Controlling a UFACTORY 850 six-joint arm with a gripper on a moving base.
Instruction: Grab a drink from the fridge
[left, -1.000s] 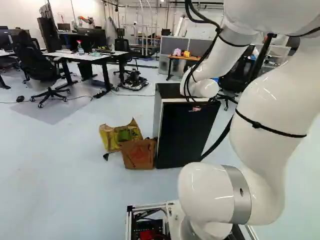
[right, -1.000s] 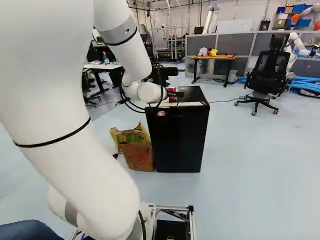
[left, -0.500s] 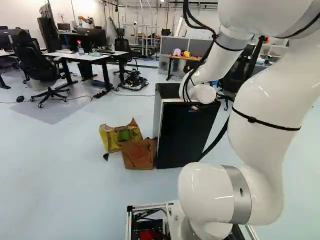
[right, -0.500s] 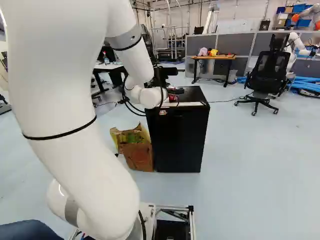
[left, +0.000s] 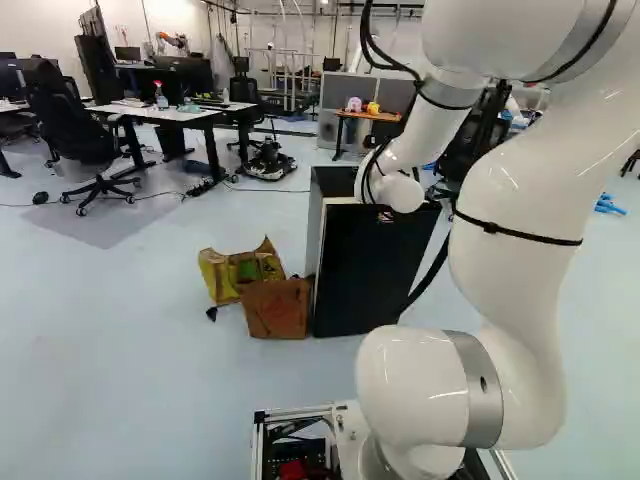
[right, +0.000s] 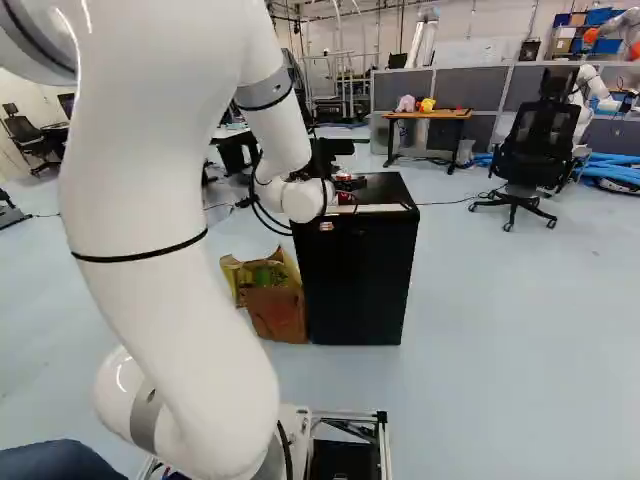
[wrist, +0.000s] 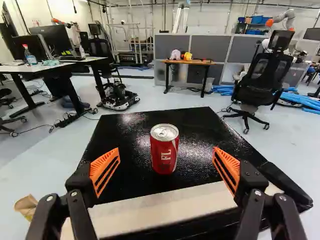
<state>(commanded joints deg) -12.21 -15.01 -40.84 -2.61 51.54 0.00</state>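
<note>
In the right base view my gripper is at the top of the black fridge, largely hidden by the wrist. The wrist view has the gripper wide open, its orange pads well apart. A red drink can stands upright on the fridge's black top, centred between the two fingers and a little ahead of them, with a gap on either side. Neither pad touches it. The fridge's front looks closed in both base views.
Beside the fridge on the floor are a brown paper bag and a yellow bag. An office chair is beyond it to one side, and a small wooden table farther back. Another robot stands behind the chair.
The arm has bent further, and its wrist has moved a little at about the same height, shifting slightly left in the left base view. The base, fridge and bags have stayed put.
</note>
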